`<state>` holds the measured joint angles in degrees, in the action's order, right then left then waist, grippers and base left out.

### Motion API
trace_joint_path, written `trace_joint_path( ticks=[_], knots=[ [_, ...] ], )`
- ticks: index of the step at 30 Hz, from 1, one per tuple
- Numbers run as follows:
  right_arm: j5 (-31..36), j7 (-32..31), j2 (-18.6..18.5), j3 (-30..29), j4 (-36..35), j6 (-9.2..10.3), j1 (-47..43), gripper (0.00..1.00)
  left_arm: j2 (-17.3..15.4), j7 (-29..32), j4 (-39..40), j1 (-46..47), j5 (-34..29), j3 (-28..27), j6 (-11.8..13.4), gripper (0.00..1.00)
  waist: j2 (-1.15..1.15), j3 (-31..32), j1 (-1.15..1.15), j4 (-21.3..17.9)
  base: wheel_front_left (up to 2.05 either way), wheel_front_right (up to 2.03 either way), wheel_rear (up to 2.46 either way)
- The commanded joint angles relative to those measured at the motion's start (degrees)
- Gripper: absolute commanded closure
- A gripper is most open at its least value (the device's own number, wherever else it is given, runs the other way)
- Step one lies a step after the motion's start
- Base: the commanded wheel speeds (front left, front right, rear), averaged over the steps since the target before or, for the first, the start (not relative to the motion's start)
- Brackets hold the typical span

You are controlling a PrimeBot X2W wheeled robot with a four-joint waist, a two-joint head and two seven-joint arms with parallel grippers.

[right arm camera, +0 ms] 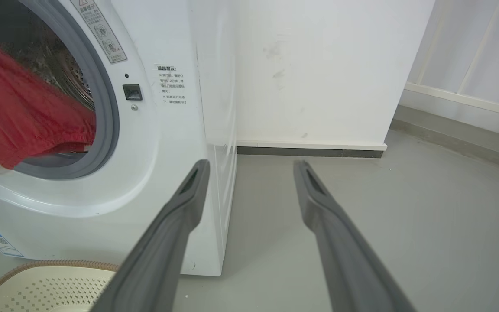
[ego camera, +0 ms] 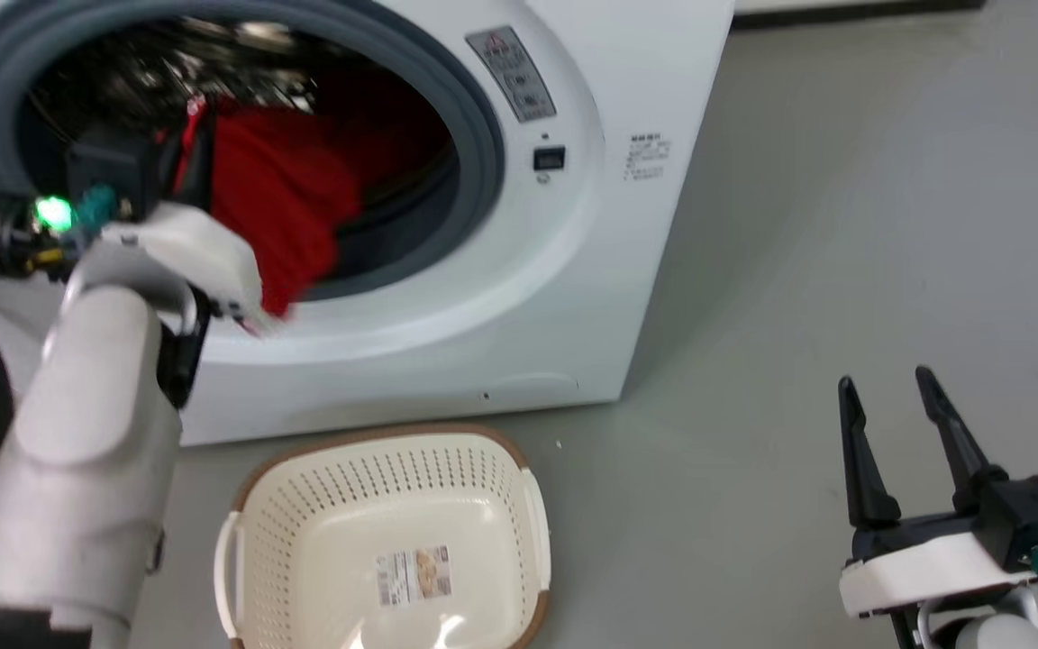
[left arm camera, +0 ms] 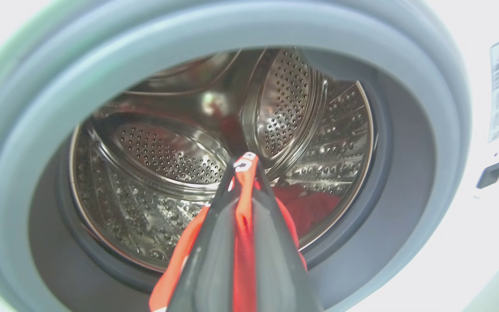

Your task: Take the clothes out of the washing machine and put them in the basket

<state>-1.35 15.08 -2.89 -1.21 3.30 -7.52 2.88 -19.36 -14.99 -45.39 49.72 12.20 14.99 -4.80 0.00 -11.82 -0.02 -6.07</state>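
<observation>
Pinched shut, my left gripper (left arm camera: 243, 162) has a fold of the red clothes (ego camera: 285, 198) between its fingers at the mouth of the washing machine (ego camera: 573, 270). Its wrist view looks into the steel drum (left arm camera: 167, 151), where more red cloth lies low on the right. From the head view, the garment drapes over the grey gasket (ego camera: 483, 153), and the basket (ego camera: 375, 439) sits on the floor (ego camera: 843, 225) just before the machine. My right gripper (ego camera: 885, 379) is spread apart, holding nothing; its view adds a white wall (right arm camera: 319, 65).
</observation>
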Motion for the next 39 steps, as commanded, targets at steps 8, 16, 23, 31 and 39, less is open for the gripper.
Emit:
trace_joint_path(
  ticks=[8, 16, 23, 31, 39],
  knots=[
    [0.13, 0.14, 0.03, -1.05, 0.71, 0.06, -3.93, 0.0, -0.33, -0.22, 20.07, -15.26, 1.3, -1.84, 2.94, 1.0, 0.0, 9.14, 0.02, 3.83, 0.0, 0.0, 0.0],
    [0.36, 0.14, 0.04, -2.41, 0.56, 0.06, -6.07, 0.0, 0.03, 4.09, 38.82, -26.83, 2.39, -1.13, 5.95, 1.0, 0.0, 11.51, 0.02, 6.14, 0.0, 0.0, 0.0],
    [0.8, 0.14, 0.03, -2.39, 0.15, 0.06, -5.51, 0.0, -1.1, 8.08, 46.7, -36.39, 2.35, 1.14, 6.76, 1.0, 0.0, 10.08, 0.02, 6.57, 0.0, 0.0, 0.0],
    [1.56, 0.14, 0.04, -2.73, -0.47, 0.06, -3.43, 0.0, -0.35, 8.24, 40.41, -39.8, 1.79, 4.67, 5.94, 1.0, 0.0, 4.09, 0.02, 5.91, 0.0, 0.0, 0.0],
    [2.59, 0.14, 0.04, -2.8, -1.78, 0.06, -0.23, 0.0, 3.07, 4.67, 23.66, -33.93, 0.84, 7.41, 4.96, 1.0, 0.0, -5.57, 0.02, 3.69, 0.0, 0.0, 0.0]
  ],
)
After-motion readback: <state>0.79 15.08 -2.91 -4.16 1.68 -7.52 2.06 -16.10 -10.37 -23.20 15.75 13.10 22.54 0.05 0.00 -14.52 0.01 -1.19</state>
